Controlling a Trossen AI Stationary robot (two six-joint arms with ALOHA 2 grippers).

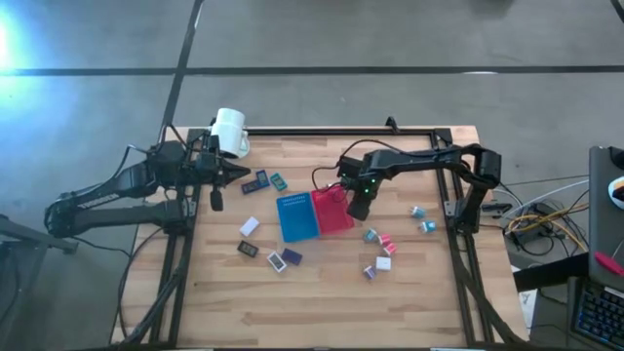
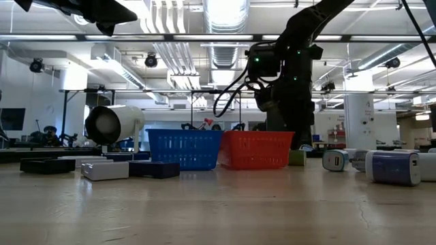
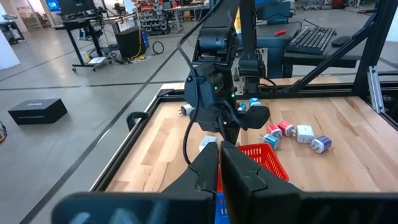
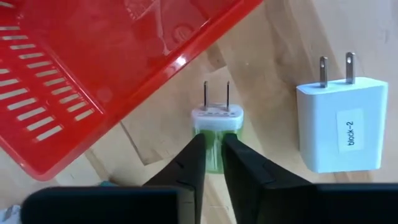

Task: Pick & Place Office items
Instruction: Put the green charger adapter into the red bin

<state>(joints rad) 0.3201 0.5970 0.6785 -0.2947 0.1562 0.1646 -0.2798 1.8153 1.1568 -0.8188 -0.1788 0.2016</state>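
Observation:
My right gripper (image 4: 213, 155) points down beside the red tray's (image 1: 334, 213) right edge, slightly open over a small green-and-white plug piece (image 4: 216, 134) that lies on the table. A white charger block (image 4: 341, 127) lies flat right next to it. More small office items lie left of the blue tray (image 1: 297, 217), such as a white one (image 1: 250, 226) and a black one (image 1: 248, 250), and others sit right of the red tray (image 1: 383, 252). My left gripper (image 1: 239, 174) hovers shut by the white mug (image 1: 230, 130), holding nothing. My right gripper hovers over the plug's green body (image 4: 214, 148) with its two fingers (image 4: 186, 165), on the end away from the prongs. The fingers come from above, pointing down. The plug lies flat on the wood, prongs (image 4: 216, 94) toward the red tray.
The blue and red trays (image 2: 185, 148) (image 2: 255, 150) stand side by side mid-table. The mug (image 2: 112, 124) lies on its side at the far left. A black frame rail (image 1: 341, 131) runs along the table's far edge. Bare wood (image 1: 331, 302) stretches along the near edge.

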